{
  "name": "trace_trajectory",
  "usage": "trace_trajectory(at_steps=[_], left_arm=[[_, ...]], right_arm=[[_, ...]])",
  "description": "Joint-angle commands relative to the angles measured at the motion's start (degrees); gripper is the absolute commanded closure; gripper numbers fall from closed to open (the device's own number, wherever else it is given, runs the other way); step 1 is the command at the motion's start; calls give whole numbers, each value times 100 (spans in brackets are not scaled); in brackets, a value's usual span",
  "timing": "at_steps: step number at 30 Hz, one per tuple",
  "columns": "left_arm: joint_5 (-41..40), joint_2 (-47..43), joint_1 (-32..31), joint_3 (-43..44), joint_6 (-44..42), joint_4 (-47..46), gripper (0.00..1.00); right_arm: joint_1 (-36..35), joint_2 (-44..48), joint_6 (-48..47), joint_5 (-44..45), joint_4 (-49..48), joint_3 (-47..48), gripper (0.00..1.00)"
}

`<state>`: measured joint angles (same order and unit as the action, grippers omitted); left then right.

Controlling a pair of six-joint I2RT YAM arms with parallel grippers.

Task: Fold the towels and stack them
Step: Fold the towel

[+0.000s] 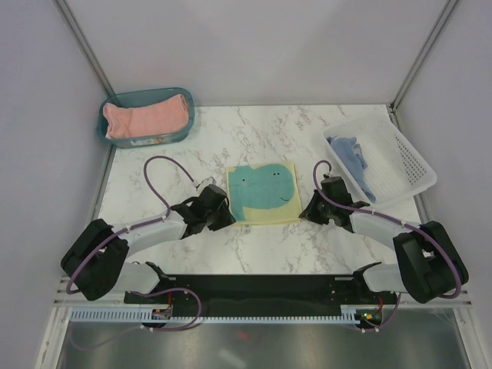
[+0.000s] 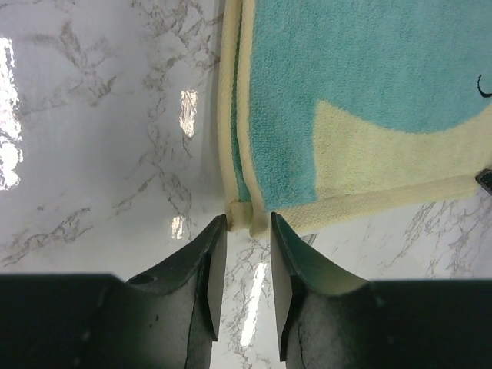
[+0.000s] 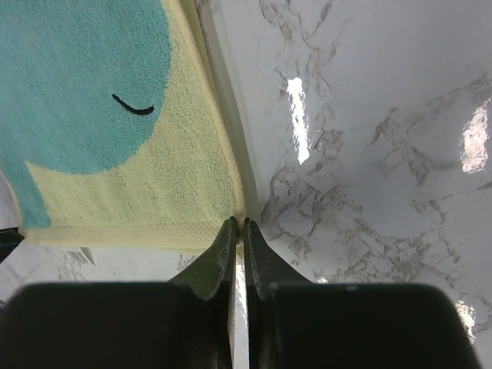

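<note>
The pale yellow towel with the teal whale print [image 1: 264,192] lies folded flat at the middle of the table. My left gripper [image 2: 248,223] is at its near left corner, open, with the layered corner just between the fingertips and not clamped. In the top view the left gripper [image 1: 224,209] touches that edge. My right gripper [image 3: 239,223] is shut on the near right corner of the whale towel [image 3: 100,115], and shows in the top view as the right gripper [image 1: 307,209]. A salmon-pink towel [image 1: 146,117] lies in the bin. A light blue towel [image 1: 352,157] lies crumpled in the basket.
The teal plastic bin [image 1: 146,141] stands at the far left corner. The white perforated basket [image 1: 403,157] stands at the right edge. Grey walls and frame posts close in the table on three sides. Purple cables loop beside both arms.
</note>
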<state>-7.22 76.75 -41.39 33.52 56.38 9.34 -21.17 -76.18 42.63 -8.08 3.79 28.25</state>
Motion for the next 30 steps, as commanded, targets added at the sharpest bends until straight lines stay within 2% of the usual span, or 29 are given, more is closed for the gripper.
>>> trace_trajectory(at_steps=[1, 20, 30], left_arm=[[-209, -160, -54, 243, 242, 50, 64], [-455, -46, -168, 401, 259, 217, 60], [-332, 297, -159, 322, 295, -187, 62]], right_arm=[[-28, 77, -80, 69, -63, -65, 100], [-28, 86, -124, 61, -54, -39, 100], [-28, 112, -141, 61, -45, -56, 100]])
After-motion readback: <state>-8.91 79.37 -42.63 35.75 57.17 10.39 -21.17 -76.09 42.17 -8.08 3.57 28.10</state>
